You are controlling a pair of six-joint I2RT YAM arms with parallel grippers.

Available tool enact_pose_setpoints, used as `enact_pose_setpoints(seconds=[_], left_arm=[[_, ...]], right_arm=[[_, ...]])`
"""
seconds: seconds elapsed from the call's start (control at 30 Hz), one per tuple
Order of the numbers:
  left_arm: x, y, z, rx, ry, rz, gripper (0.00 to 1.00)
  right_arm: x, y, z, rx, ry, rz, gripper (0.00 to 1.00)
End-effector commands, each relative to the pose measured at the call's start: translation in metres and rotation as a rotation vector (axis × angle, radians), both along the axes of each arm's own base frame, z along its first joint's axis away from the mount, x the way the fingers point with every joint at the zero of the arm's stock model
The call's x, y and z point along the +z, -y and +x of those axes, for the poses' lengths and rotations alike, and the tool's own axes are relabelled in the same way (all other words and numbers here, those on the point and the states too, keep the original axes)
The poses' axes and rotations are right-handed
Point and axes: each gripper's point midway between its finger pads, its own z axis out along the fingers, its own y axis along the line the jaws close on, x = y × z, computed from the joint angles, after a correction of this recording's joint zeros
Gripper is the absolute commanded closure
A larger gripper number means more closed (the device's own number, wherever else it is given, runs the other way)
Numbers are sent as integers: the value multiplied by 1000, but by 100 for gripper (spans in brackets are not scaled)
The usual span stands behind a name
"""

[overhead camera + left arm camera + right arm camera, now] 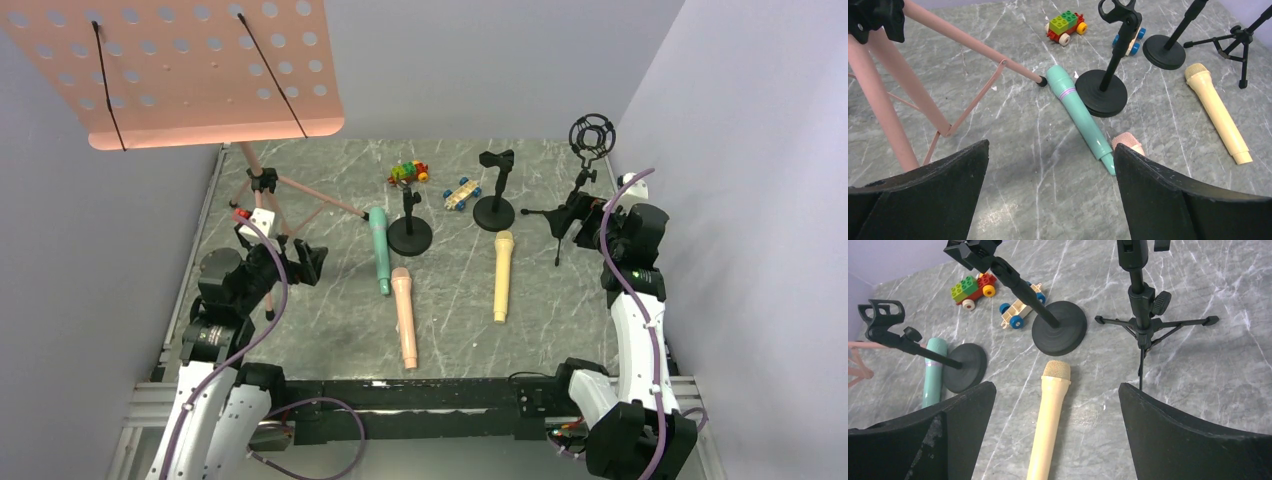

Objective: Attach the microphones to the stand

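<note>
spreading under everything, a grey, white-veined marbled bench [560, 310] is carrying a pink music stand [190, 70] with a perforated tray at far left. a left round-based stand [410, 235], a right round-based stand [494, 212] and a tripod stand [575, 205], all black, are standing upright. three smooth plastic microphones are lying flat: the mint-green microphone [379, 250] just beside the left round base, the peach-pink microphone [405, 315] nearer, the pale yellow microphone [502, 275] apart, rightward. the left pincer [1051, 147] and right pincer [1056, 386] are gaping wide.
</note>
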Motion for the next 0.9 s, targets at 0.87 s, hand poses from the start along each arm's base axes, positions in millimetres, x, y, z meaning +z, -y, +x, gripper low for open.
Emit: enact_pose_setpoints(seconds=[0.87], left_arm=[[4,10,5,-55,9,-14,1]], right_arm=[[-48,-107,-40,812,-13,-165,0]])
